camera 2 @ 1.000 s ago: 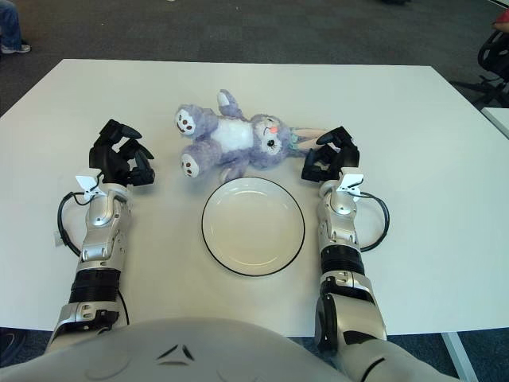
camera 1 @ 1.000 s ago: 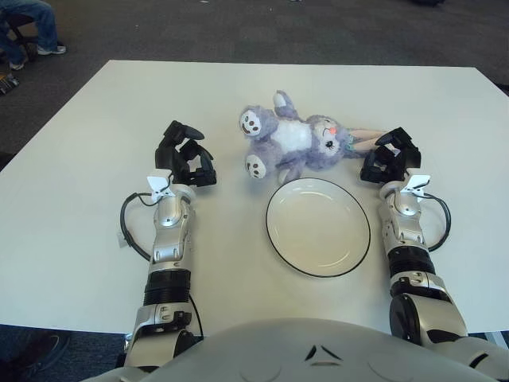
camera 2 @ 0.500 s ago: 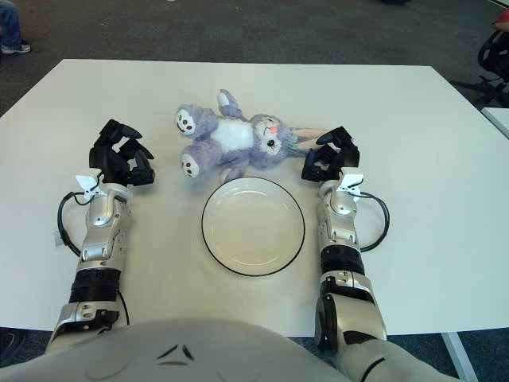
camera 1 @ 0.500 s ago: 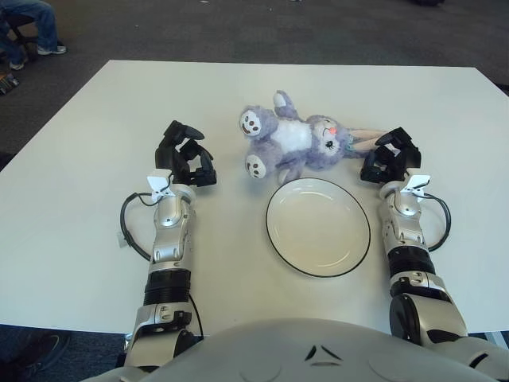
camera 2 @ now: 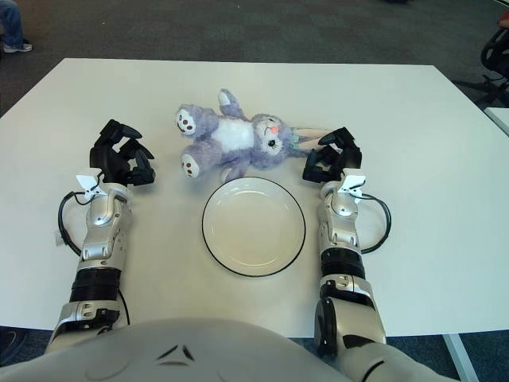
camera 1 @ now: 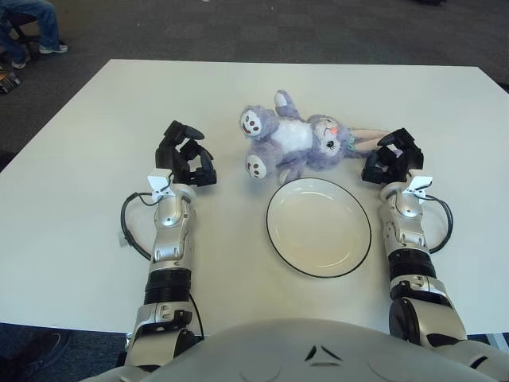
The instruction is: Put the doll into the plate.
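Almost nothing differs from a second ago. The doll (camera 1: 296, 141), a purple plush rabbit, still lies on its back on the white desk (camera 1: 79, 159), just beyond the far rim of the plate (camera 1: 318, 228), which holds nothing. The right robot hand (camera 1: 391, 158) stays beyond the plate's right edge, its curled fingers at the tip of the doll's ears; whether they touch the ears cannot be told. The left robot hand (camera 1: 184, 156) remains well left of the doll, fingers curled and grasping nothing, unmoved.
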